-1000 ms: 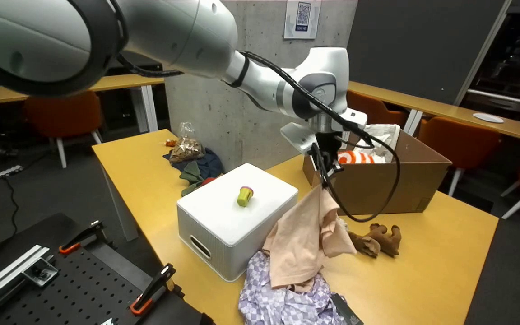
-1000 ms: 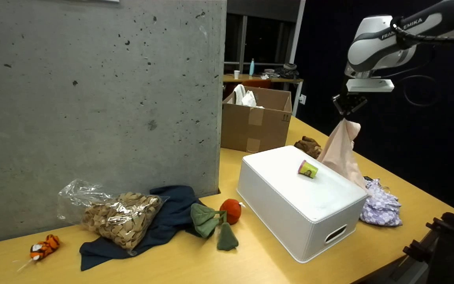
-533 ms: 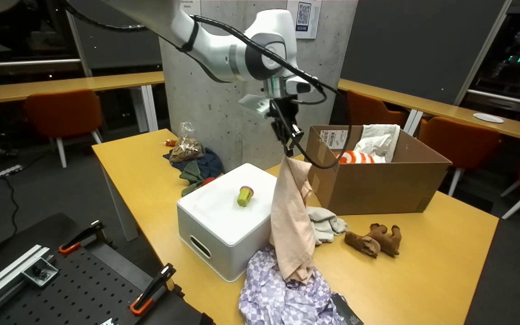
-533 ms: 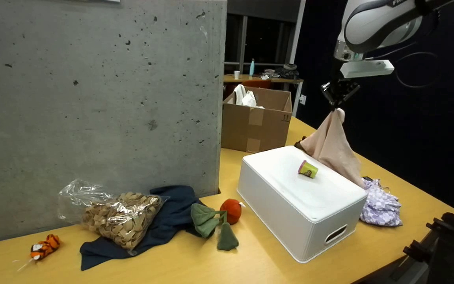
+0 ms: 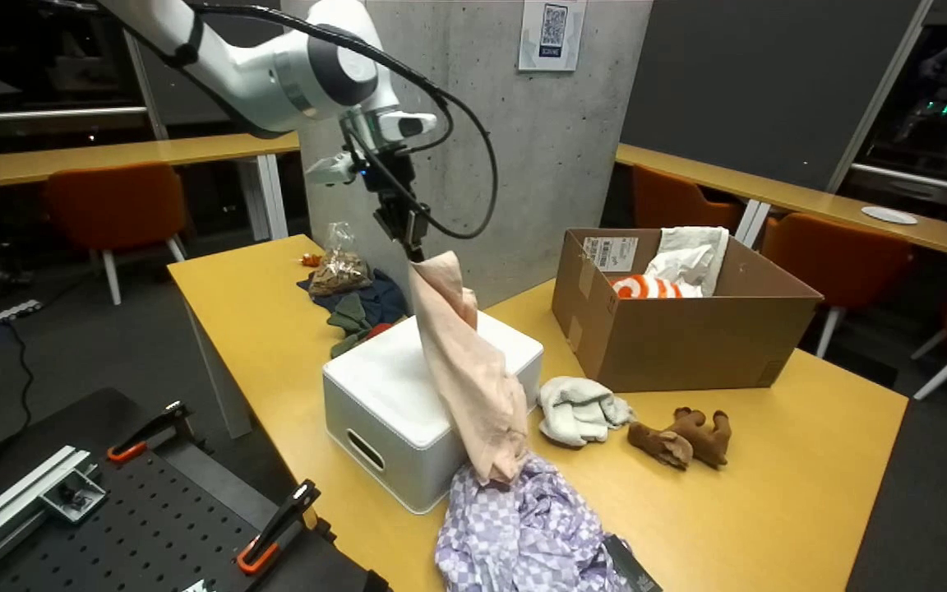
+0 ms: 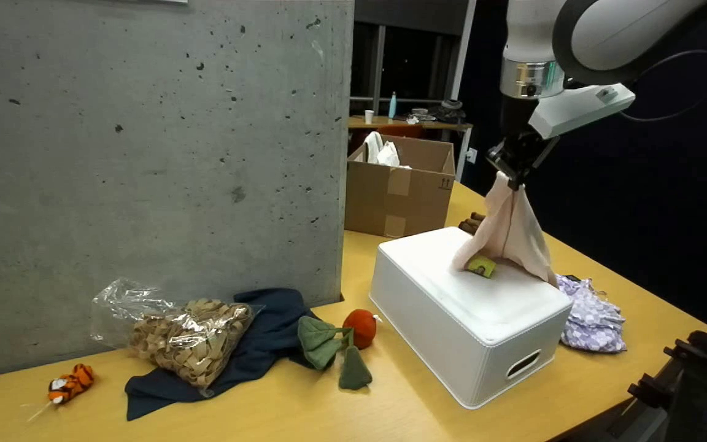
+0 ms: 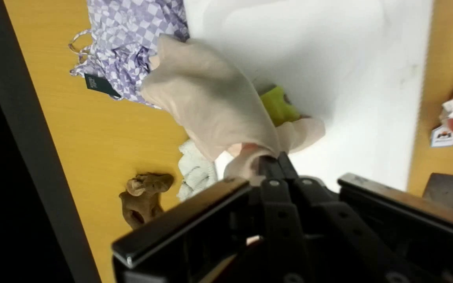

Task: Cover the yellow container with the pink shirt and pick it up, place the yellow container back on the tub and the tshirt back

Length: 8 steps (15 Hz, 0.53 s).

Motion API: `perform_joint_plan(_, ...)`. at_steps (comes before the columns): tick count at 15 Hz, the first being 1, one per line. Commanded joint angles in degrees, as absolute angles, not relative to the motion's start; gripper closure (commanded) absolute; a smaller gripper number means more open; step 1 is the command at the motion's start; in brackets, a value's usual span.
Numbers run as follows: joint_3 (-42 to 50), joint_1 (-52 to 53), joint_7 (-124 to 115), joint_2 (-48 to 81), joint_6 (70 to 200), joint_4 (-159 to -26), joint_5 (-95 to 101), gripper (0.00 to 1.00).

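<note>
My gripper (image 5: 416, 253) is shut on the pink shirt (image 5: 469, 374) and holds it bunched above the white tub (image 5: 387, 382). The shirt hangs from the fingertips across the tub's top and over its side, its lower end at the purple checked cloth. The gripper shows in an exterior view (image 6: 516, 183) and in the wrist view (image 7: 277, 161), its fingers together. The yellow container (image 6: 481, 266) lies on its side on the tub, partly covered by the shirt's edge; part of it shows in the wrist view (image 7: 278, 106). In an exterior view the shirt hides it.
A purple checked cloth (image 5: 515, 534) lies beside the tub. A grey-white cloth (image 5: 580, 409), a brown plush toy (image 5: 687, 436) and an open cardboard box (image 5: 687, 349) stand beyond it. A plush with leaves (image 6: 359, 328), a navy cloth (image 6: 274, 331) and a plastic bag (image 6: 194, 337) lie opposite.
My gripper has carried the pink shirt from beside the tub to over it. The shirt now drapes on the tub's top and partly covers the yellow container, which was uncovered before.
</note>
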<state>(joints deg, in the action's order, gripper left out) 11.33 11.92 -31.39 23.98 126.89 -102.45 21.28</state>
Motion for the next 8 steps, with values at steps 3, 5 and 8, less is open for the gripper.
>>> perform_joint_plan(3,4.45,15.77,-35.71,16.49,123.03,-110.48,23.16,0.67)
perform_joint_plan(5,2.69,15.32,-35.36,15.53,122.44,-111.42,22.67,0.52)
perform_joint_plan(8,2.53,13.79,-34.81,14.05,122.93,-113.02,22.78,0.31)
